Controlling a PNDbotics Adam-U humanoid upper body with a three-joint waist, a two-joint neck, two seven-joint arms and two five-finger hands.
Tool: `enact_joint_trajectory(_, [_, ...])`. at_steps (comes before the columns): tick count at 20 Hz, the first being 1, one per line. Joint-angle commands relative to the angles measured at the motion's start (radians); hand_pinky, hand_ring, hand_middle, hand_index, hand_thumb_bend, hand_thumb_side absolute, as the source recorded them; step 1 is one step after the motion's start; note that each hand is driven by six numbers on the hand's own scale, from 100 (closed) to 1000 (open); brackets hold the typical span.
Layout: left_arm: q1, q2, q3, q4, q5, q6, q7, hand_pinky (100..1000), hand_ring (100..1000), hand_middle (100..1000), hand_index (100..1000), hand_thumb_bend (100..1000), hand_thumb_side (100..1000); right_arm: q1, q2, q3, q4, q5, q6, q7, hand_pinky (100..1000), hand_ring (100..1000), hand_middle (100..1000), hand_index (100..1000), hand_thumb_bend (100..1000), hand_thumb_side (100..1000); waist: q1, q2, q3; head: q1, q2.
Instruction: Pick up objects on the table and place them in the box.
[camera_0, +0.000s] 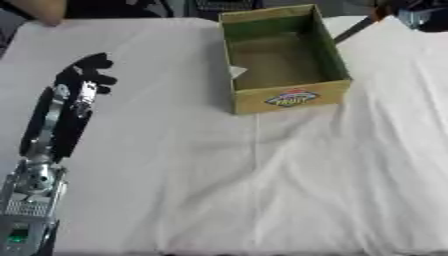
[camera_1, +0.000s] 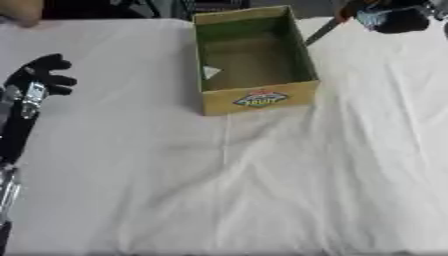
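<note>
The cardboard box (camera_0: 328, 50) stands open at the far middle of the table, green inside, with a fruit label on its near wall. A small pale piece (camera_0: 237, 72) lies against its left inner wall. My left hand (camera_0: 87, 70) hovers over the cloth left of the box, fingers relaxed and spread, holding nothing. At the top right corner my right hand (camera_1: 395, 17) shows as a dark shape with silver parts. A thin dark rod with an orange end (camera_1: 320, 32) slants from it down toward the box's far right corner.
A wrinkled white cloth (camera_0: 262, 175) covers the whole table. A person's hand (camera_0: 39, 10) rests at the far left edge. Dark furniture stands behind the table's far edge.
</note>
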Motion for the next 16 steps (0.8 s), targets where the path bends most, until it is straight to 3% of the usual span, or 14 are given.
enact_joint_trajectory(1, [-0.010,0.002,-0.003,-0.016,0.004,-0.003,-0.005,710,729,791,892,100,1000,-0.050,-0.017,-0.015,-0.003,0.004,-0.003,-0.003,359,413,341,458,217,443,-0.003,-0.014,0.001,-0.010,-0.003])
enact_joint_trajectory(16, [-0.009,0.004,-0.004,-0.014,0.003,-0.004,-0.007,711,729,792,893,100,1000,-0.114,-0.051,-0.009,-0.008,0.039,-0.011,-0.012,377,431,349,450,197,453,-0.017,-0.019,0.009,0.005,-0.003])
